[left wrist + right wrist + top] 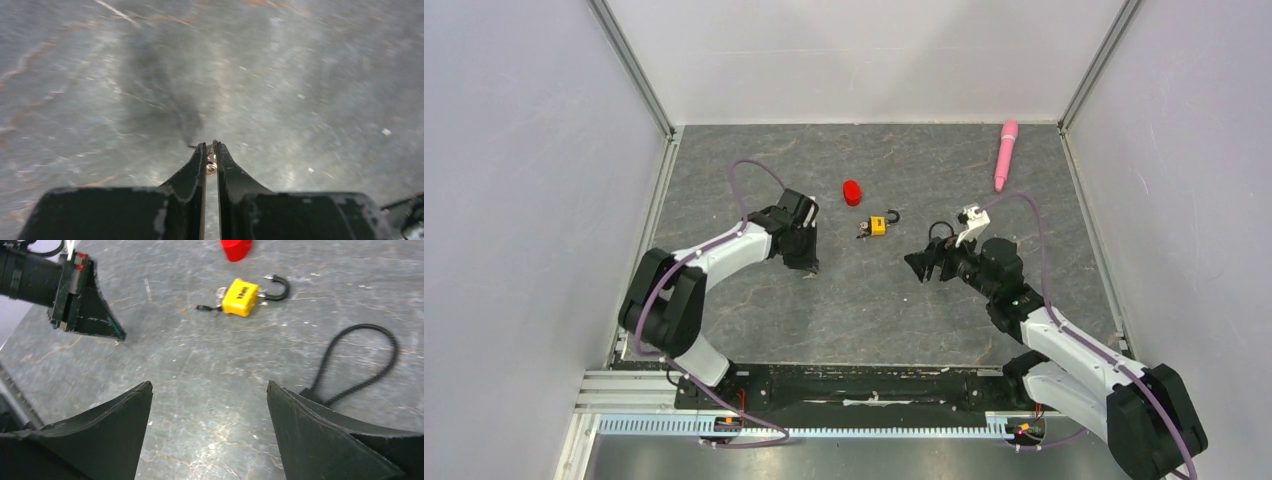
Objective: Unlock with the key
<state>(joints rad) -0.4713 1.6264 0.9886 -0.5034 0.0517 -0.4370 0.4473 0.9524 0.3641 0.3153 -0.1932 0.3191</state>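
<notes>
yellow padlock (240,297), red cap (852,192), seemingly silvery key (211,164)

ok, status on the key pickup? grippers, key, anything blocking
Left gripper shut on the key. Right gripper open, black cord beside it. Yellow padlock apart from both, shackle swung out; nothing between it and the key.

Two arms built of white links and bulky black joints: the left arm (724,250) and the right arm (1079,350) each trailed a thin purple cable (746,178) that looped clear of the casing. The left gripper (210,146) had black, wedge-shaped fingers (189,175) with scuffed, pale-worn edges, and a small red marking (80,261) showed on its housing. The right gripper (209,385) bore broad black triangular fingers, and a white bracket (970,222) sat on its wrist.
</notes>
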